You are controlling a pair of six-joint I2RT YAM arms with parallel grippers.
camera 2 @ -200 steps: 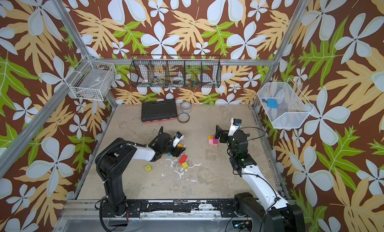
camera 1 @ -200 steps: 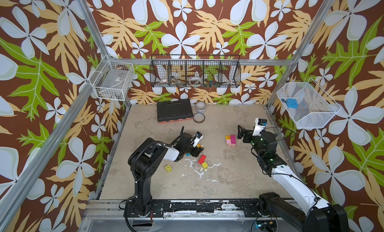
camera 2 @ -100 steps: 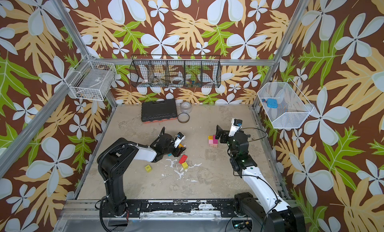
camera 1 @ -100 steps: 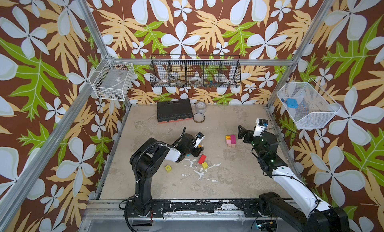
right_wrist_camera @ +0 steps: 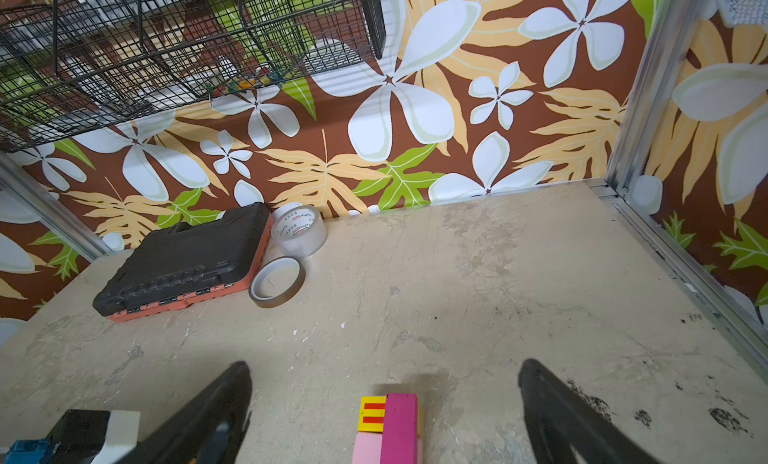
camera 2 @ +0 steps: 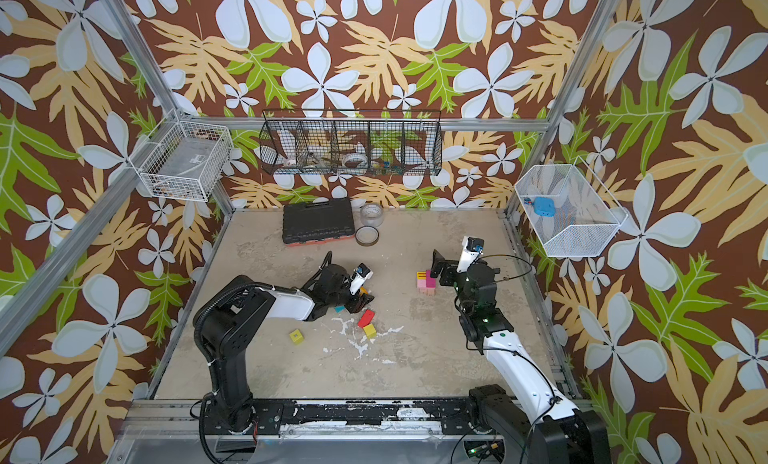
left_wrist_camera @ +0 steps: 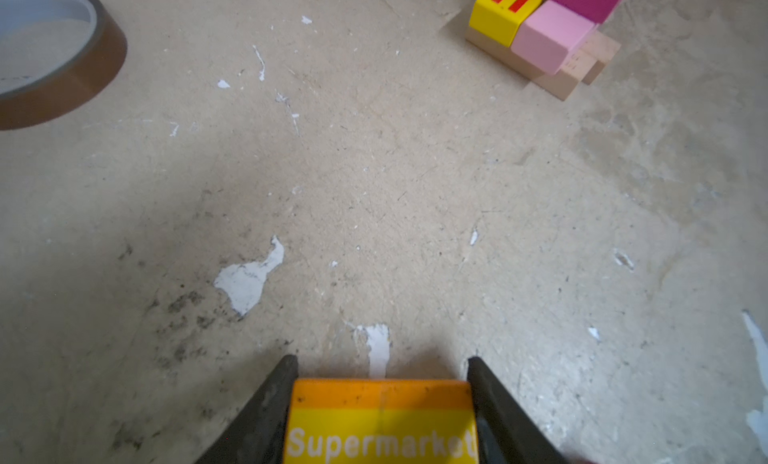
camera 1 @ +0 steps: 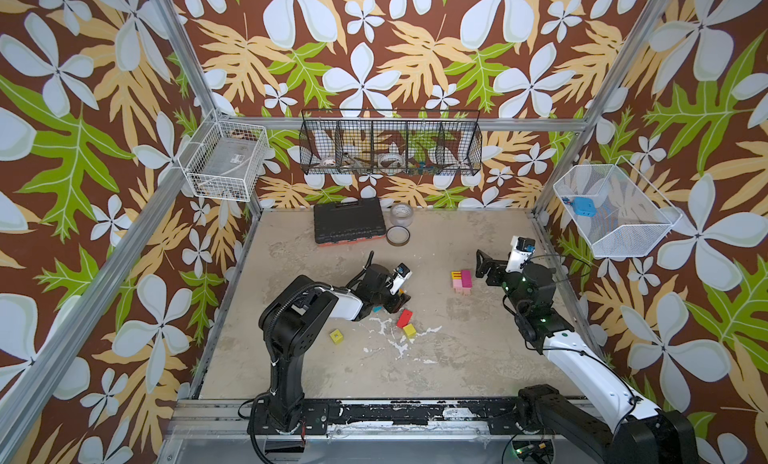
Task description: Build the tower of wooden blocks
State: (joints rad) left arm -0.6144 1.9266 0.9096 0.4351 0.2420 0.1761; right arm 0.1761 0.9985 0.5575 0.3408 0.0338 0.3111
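Note:
The wood block tower (camera 1: pixel 461 279) (camera 2: pixel 427 281) is a low stack right of the middle: a yellow block with red stripes, a pink block and a magenta block on plain tan blocks (left_wrist_camera: pixel 540 33). My right gripper (camera 1: pixel 484 266) (right_wrist_camera: pixel 384 374) stands open just right of it, jaws wide, nothing between them. My left gripper (camera 1: pixel 399 301) (left_wrist_camera: pixel 381 360) is low over the table, shut on an orange and yellow block (left_wrist_camera: pixel 380 420) printed "Supermarket". Loose wood blocks lie near it: a red one (camera 1: pixel 404 317), a yellow cube (camera 1: pixel 409 330), a yellow-green cube (camera 1: pixel 336 336) and a teal one (camera 1: pixel 376 309).
A black tool case (camera 1: pixel 347 222) lies at the back, with a clear tape roll (camera 1: pixel 401 215) and a brown tape roll (camera 1: pixel 397 235) beside it. Wire baskets hang on the back wall (camera 1: pixel 390 143) and on both side walls. Metal frame rails edge the table.
My left gripper's jaws have narrowed onto the orange and yellow block. The right arm has barely moved.

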